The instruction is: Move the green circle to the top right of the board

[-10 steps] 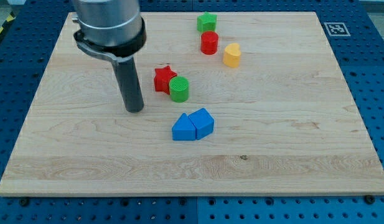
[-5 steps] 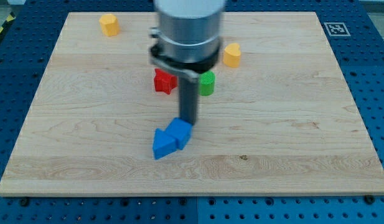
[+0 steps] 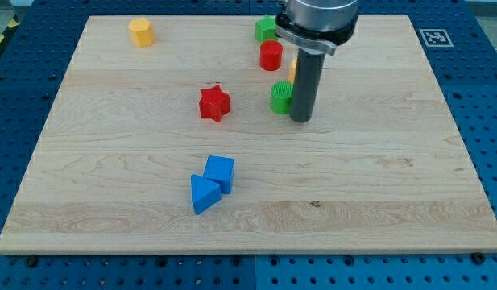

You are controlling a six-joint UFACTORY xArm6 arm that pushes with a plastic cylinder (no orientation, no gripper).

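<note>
My tip (image 3: 301,119) sits on the pale wooden table (image 3: 377,177), touching or just beside the green round block (image 3: 280,97), on its right in the view. No hand on this arm, just a straight dark rod (image 3: 304,84), so nothing is held. The green circle is a bit right of centre, upper half of the board, well short of the top right corner.

Above it: red round block (image 3: 271,55), w/ a green star-shaped block (image 3: 265,29) near the top edge. A yellow block (image 3: 292,68) is mostly hidden behind my rod; shape can't tell. Red star block (image 3: 214,103) lies to the circle's left, apart from it. Yellow block (image 3: 140,31), top left. Lower centre: blue cube-like block (image 3: 220,173) and blue triangular block (image 3: 203,194), touching. No containers in view.
</note>
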